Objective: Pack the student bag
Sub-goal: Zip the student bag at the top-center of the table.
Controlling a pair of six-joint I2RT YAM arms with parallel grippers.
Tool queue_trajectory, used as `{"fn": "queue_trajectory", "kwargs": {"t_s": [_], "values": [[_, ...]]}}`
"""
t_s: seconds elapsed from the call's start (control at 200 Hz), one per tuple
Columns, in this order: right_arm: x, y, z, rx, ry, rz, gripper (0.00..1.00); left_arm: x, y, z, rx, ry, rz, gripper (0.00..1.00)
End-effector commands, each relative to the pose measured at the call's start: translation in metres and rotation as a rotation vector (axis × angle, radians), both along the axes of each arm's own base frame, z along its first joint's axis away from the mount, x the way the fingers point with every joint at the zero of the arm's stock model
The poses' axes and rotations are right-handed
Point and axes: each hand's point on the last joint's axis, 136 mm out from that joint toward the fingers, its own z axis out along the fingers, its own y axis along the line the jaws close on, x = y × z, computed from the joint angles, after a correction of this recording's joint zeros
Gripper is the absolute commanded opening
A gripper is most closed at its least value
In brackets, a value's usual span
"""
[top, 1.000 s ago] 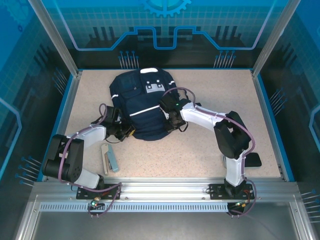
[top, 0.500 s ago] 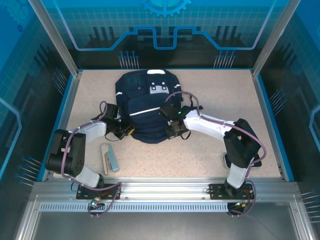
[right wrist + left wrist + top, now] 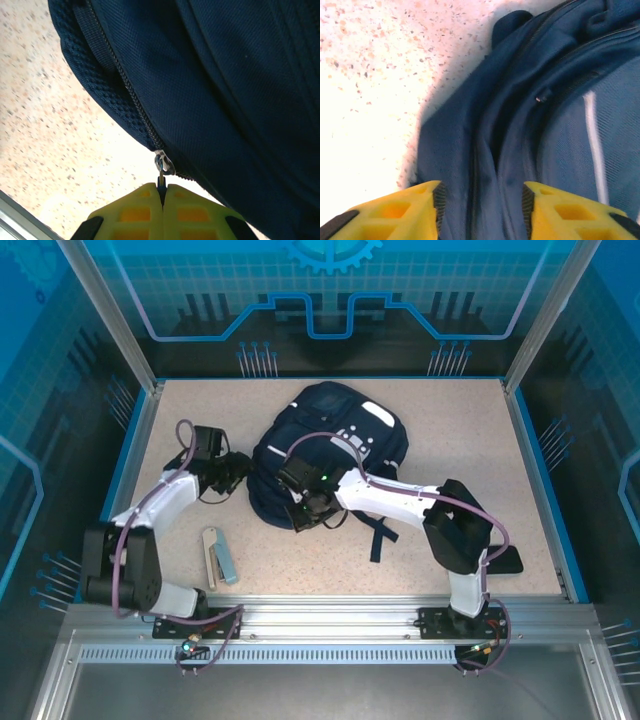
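Student bag (image 3: pixel 335 412): right gripper (image 3: pixel 162 189) pinches zipper pull (image 3: pixel 163 166).

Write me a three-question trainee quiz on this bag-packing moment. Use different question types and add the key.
1. True or false: the right gripper is shut on the zipper pull of the student bag.
2. Pick one. The left gripper is: A) open, right at the bag's fabric; B) shut on a strap; C) shut on a book.
3. Fill in: the flat grey item lies on the robot's ___ side.

Key: 1 true; 2 A; 3 left.
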Motion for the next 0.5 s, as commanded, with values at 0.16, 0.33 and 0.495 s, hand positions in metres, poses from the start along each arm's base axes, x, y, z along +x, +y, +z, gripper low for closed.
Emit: {"fn": "queue_trajectory", "kwargs": {"t_s": [0.16, 0.33, 0.495], "values": [[0.003, 0.020, 0.010, 0.079, 0.025, 0.005, 0.00, -0.041, -0.045, -0.004, -0.331, 0.044, 0.010, 0.53], [-0.001, 0.018, 0.008, 0.082, 0.035, 0.008, 0.00, -0.039, -0.067, -0.015, -0.373, 0.074, -0.042, 0.54], [-0.004, 0.013, 0.008, 0.077, 0.036, 0.007, 0.00, -0.035, -0.071, -0.033, -0.370, 0.094, -0.022, 0.46]]}}
